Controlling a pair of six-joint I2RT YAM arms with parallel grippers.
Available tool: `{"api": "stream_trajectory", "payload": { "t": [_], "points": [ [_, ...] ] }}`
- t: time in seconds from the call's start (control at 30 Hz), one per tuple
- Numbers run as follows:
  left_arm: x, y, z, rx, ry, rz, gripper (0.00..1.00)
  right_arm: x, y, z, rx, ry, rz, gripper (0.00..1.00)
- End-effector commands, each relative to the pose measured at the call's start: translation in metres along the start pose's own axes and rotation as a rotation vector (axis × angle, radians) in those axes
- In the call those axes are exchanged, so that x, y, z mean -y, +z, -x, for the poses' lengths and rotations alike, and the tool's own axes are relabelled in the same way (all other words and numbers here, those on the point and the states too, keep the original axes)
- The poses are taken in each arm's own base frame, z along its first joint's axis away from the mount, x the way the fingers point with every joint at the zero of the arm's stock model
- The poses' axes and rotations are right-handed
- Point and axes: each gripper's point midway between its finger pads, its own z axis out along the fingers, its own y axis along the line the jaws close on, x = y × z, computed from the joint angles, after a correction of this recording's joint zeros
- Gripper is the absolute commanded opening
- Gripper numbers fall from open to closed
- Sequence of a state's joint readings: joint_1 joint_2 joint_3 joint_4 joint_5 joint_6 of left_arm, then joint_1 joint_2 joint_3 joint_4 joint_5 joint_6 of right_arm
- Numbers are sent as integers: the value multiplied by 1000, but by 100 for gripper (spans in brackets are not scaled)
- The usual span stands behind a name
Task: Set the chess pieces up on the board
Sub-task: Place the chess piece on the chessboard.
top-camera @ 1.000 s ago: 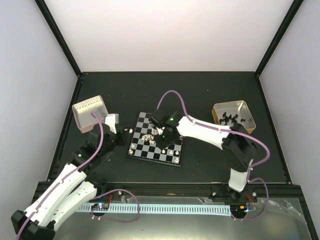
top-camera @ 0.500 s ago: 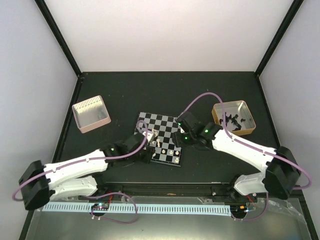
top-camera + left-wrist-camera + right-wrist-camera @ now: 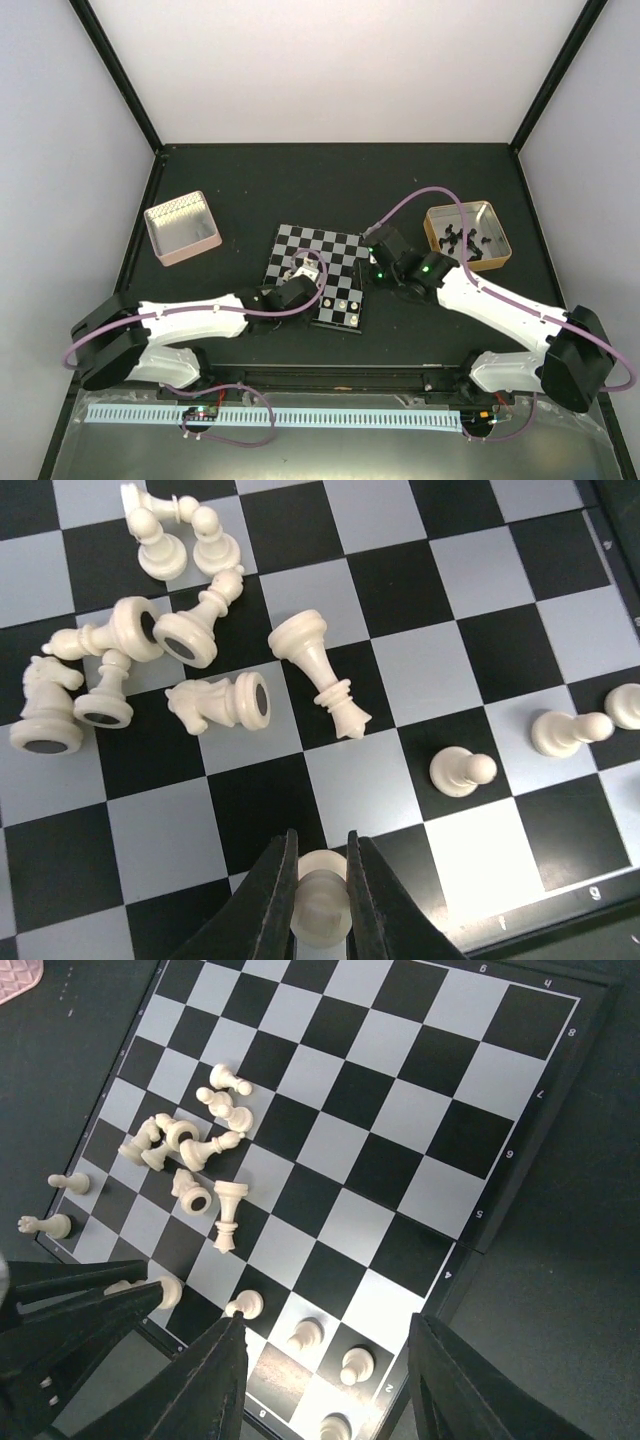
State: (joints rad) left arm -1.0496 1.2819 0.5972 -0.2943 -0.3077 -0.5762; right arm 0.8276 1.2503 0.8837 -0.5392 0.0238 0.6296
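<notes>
From above, a black table (image 3: pixel 330 180) stands inside white walls (image 3: pixel 330 70) with dark posts (image 3: pixel 118 72) in the corners. The board (image 3: pixel 340 250) lies in the middle of the table. Well to the left of the board sits a pink tin (image 3: pixel 183 228), and to the right of the board a tan tin (image 3: pixel 468 235) with black pieces (image 3: pixel 462 238) inside. The left gripper (image 3: pixel 302 274) is over the near left part of the board. The right gripper (image 3: pixel 368 266) is at the board's right edge.

In the left wrist view, the left gripper (image 3: pixel 321 852) is clamped on an upright white pawn (image 3: pixel 322 905) at the board's (image 3: pixel 480 600) near edge. The other chess pieces (image 3: pixel 150 670) lie mostly in a fallen heap, and a few pawns stand upright along that edge.

In the right wrist view, the right gripper (image 3: pixel 328 1325) has its fingers (image 3: pixel 215 1365) apart with nothing between them, above the board's (image 3: pixel 400 1110) near corner. The heap of chess pieces (image 3: pixel 190 1145) lies on the board's left half.

One second ago the left gripper was left of the board, near the pink tin, and the right gripper was over the board's middle. Now the left one has come onto the board and the right one has drawn back to its right edge.
</notes>
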Motion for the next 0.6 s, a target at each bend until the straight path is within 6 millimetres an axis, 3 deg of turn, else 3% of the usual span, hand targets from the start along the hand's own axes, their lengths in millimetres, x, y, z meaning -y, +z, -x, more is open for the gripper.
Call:
{"api": "stream_trajectory", "payload": {
  "t": [0.0,0.1,0.3,0.43,0.57],
  "points": [
    [9,7,11,30,16,-3,12,3,-1,8,45,26,-8,45],
    [10,9,4,7,1,-18,17,3,-6,6,54,38,4,45],
    [10,6,-5,-64,-33,-10,38,2,-14,0,55,58,34,45],
    [10,1,-5,-76,-57,-17,38,0,-18,0,64,68,60,45],
    [9,1,-4,-83,-59,-14,31,-2,-17,0,69,59,70,45]
  ]
}}
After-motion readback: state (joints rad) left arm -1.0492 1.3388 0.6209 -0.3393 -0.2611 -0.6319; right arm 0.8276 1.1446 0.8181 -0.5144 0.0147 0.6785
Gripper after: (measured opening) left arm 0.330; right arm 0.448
